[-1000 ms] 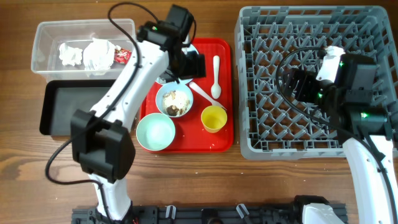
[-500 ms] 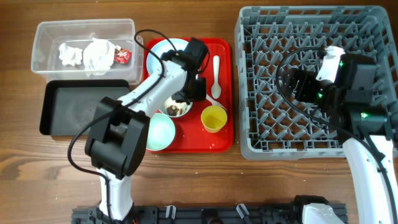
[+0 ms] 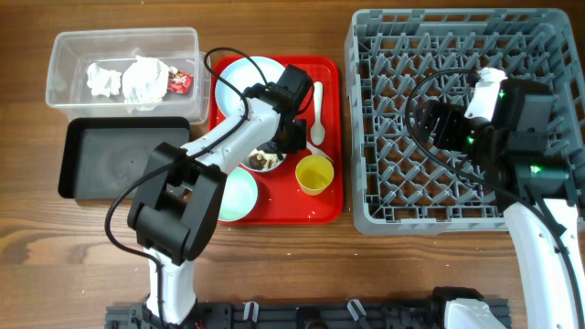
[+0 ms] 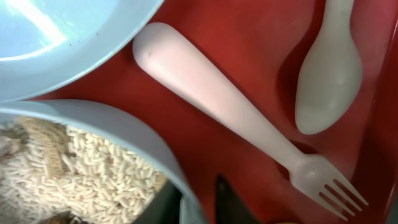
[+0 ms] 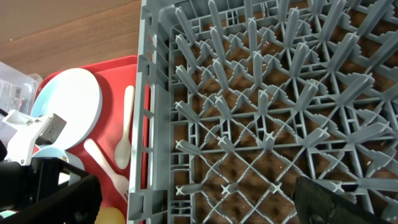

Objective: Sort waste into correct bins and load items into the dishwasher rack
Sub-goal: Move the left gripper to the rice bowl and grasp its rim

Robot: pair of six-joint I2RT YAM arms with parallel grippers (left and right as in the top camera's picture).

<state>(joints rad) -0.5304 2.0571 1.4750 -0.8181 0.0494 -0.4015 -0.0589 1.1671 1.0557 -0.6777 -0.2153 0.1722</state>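
Observation:
My left gripper (image 3: 277,146) is down on the red serving tray (image 3: 283,208), shut on the right rim of the small pale bowl (image 3: 261,162). In the left wrist view the bowl (image 4: 112,121) holds beige food scraps (image 4: 74,168), with one dark finger inside the rim and one outside it. The pale blue plate (image 3: 245,73), white fork (image 4: 230,118), white spoon (image 3: 317,108), yellow cup (image 3: 314,174) and mint-green bowl (image 3: 236,196) lie on the same tray. My right gripper (image 3: 425,119) hangs open over the grey dishwasher rack (image 3: 539,37), with nothing between its fingers.
A clear tub (image 3: 64,44) at the back left holds crumpled white napkins (image 3: 137,78) and a red wrapper (image 3: 180,82). A black tray (image 3: 119,160) lies in front of it. The rack's pegs (image 5: 261,93) fill the right wrist view.
My left gripper came down from just above the small bowl and closed on its rim. The right arm has not moved.

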